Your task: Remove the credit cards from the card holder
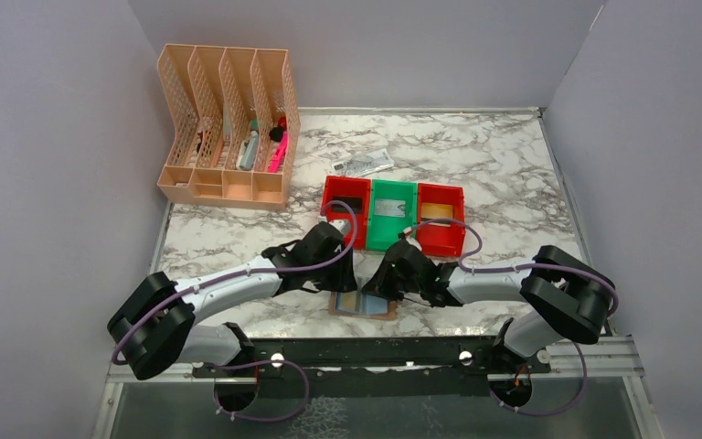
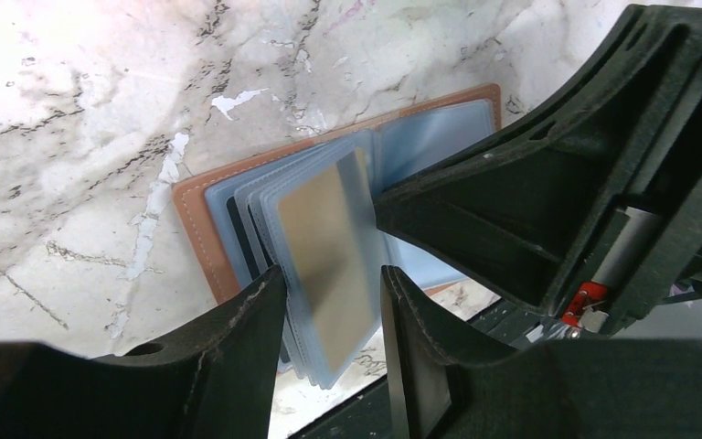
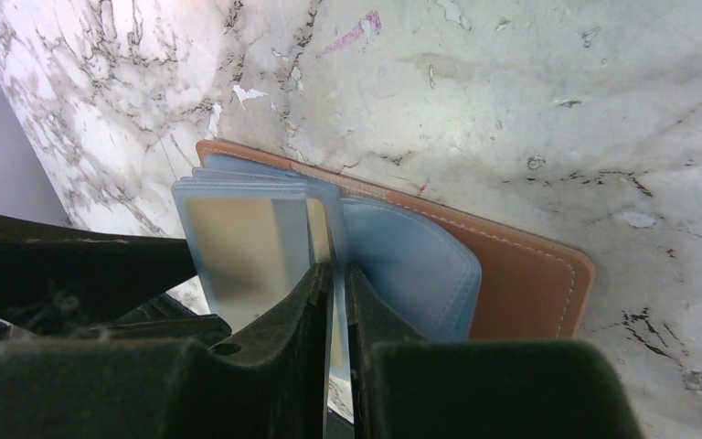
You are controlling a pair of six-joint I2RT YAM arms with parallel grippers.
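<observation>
The task looks partly done. A grey card point(image 1: 391, 208) already lies in the green bin point(image 1: 393, 184) beyond both grippers, but a gold card point(image 2: 324, 247) is still sleeved in the card holder point(image 3: 530, 274), which lies open between them. The right gripper point(image 3: 338, 274) is pinched nearly closed on a clear sleeve point(image 3: 402, 265). The left gripper point(image 2: 332, 274) stands partly open, its fingers straddling the gold card's near edge and gripping nothing.

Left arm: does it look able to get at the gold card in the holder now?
Probably yes. The left pincer is open astride the gold card, while the right pincer pinches a sleeve up off the card holder.
</observation>
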